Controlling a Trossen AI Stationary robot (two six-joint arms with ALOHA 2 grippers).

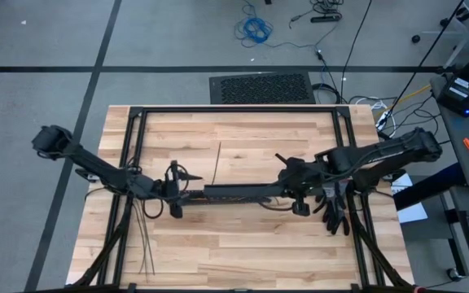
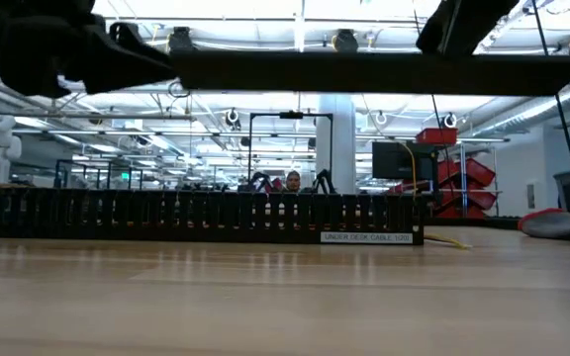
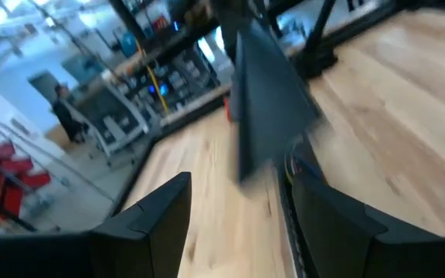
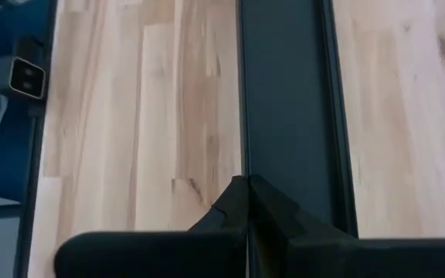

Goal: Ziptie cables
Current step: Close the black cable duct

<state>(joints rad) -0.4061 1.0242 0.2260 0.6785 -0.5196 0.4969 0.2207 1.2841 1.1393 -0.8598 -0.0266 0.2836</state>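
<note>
Wooden table [image 1: 243, 244], black slotted duct [image 2: 206, 218], contents unclear

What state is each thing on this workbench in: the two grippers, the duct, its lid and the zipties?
duct lid: lifted, held level above the table.
slotted duct: lying on the table, uncovered.
right gripper: fingers shut on the duct lid.
left gripper: fingers open, the lid's end just ahead of them.
zipties: loose, lying flat on the table, unused.

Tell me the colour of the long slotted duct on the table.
Black, clearest in the low view: the slotted duct bears a small white label.
</note>
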